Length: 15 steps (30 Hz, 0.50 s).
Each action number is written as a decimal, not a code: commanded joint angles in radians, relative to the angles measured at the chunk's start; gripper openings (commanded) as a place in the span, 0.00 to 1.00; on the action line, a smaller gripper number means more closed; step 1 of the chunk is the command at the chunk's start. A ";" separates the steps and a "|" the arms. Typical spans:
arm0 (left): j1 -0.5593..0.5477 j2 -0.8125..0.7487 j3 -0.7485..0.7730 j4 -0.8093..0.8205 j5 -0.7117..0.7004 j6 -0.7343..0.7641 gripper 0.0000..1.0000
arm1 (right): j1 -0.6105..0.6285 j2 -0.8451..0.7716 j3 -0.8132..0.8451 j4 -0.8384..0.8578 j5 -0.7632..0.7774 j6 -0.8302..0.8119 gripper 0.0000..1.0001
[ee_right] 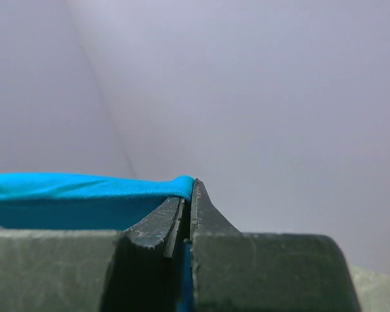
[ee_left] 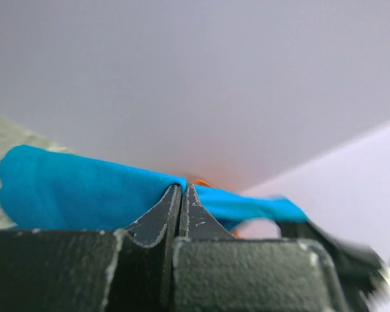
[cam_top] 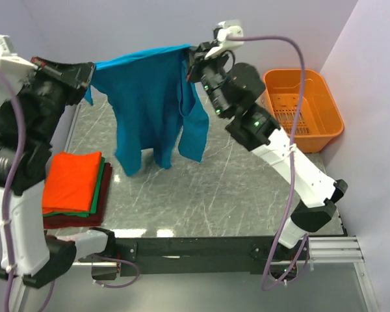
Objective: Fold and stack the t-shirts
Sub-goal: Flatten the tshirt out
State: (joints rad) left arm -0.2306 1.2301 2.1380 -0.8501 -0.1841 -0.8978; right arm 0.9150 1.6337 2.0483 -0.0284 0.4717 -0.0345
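Left gripper [cam_top: 91, 73]: jaws clamped together on one upper corner of the teal-blue t-shirt [cam_top: 146, 104], held high above the left side of the table [cam_top: 240, 188].
Left wrist view: the two dark fingertips [ee_left: 166, 211] meet with no gap, and blue cloth bunches over and to both sides of them.
Right gripper [cam_top: 194, 53]: jaws closed tight on the opposite upper corner of the same shirt, raised near the back wall at about the same height as the left one.
Right wrist view: a fold of blue fabric [ee_right: 71, 192] is pinched at the tips and runs off to the left; a thin sliver of blue shows between the fingers.
Teal-blue t-shirt: off the table, its top edge stretched between the two grippers; the body hangs down unfolded, with uneven folds and a sleeve drooping on the right side.
Stack: on the table's left edge, well apart from the hanging shirt, the orange t-shirt [cam_top: 71, 179] lies folded on top, the green t-shirt [cam_top: 96, 195] under it, and the dark red t-shirt [cam_top: 68, 221] at the bottom.
Orange basket [cam_top: 305, 107]: at the far right corner, beside the right arm.
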 commanded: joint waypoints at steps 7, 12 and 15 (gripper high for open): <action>-0.164 -0.174 -0.533 0.322 0.272 -0.087 0.01 | -0.316 -0.210 -0.446 -0.024 -0.307 0.339 0.00; -0.554 -0.094 -0.836 0.523 0.100 -0.140 0.01 | -0.456 -0.297 -0.678 -0.094 -0.338 0.518 0.21; -0.732 0.038 -0.943 0.658 0.101 -0.200 0.01 | -0.466 -0.365 -0.790 -0.194 -0.269 0.556 0.60</action>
State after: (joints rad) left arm -0.8425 1.2217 1.2598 -0.3904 -0.0452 -1.0264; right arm 0.4511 1.3792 1.3071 -0.1558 0.1574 0.4198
